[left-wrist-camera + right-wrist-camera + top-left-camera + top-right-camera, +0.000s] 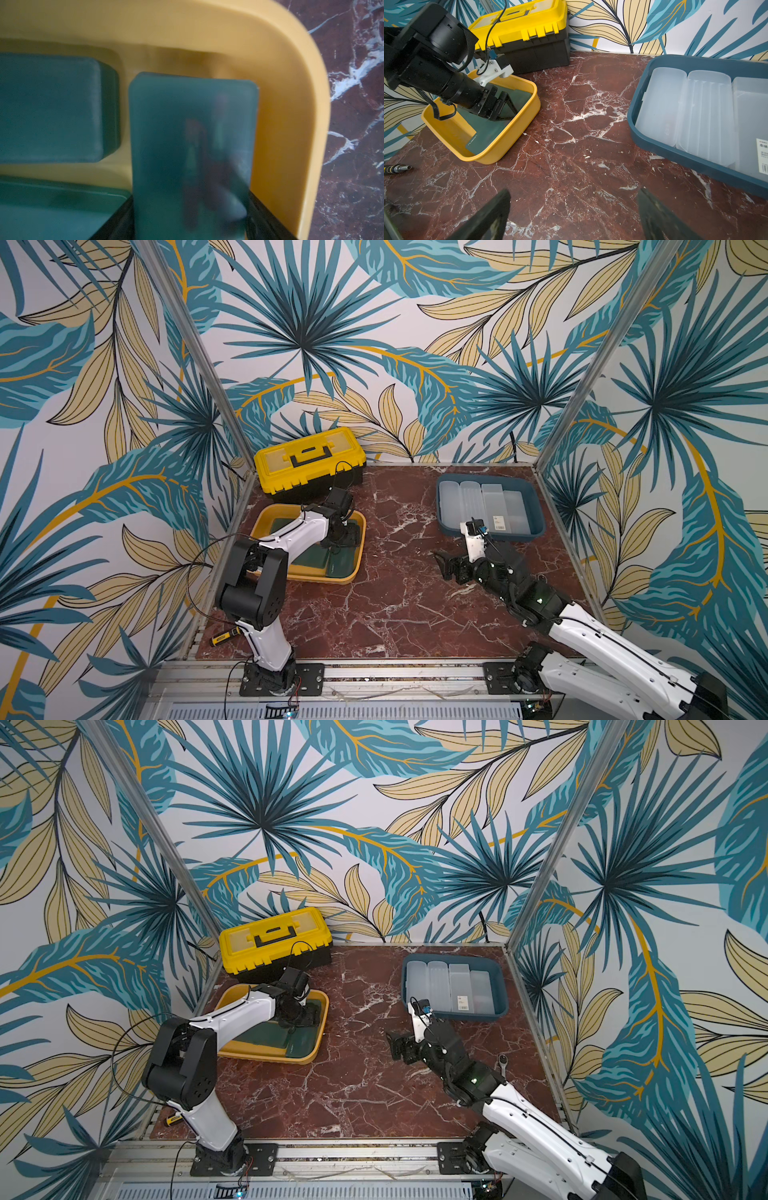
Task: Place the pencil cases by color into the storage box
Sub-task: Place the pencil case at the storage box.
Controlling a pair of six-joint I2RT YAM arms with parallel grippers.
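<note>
Red marble table (390, 605). My left jaws in yellow box (320, 577), clamped on green pencil case (176, 135). My right jaws apart, empty, near blue box (519, 536).

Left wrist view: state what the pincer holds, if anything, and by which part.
The fingers of the left pincer grip one end of a green pencil case in the yellow tray.
</note>
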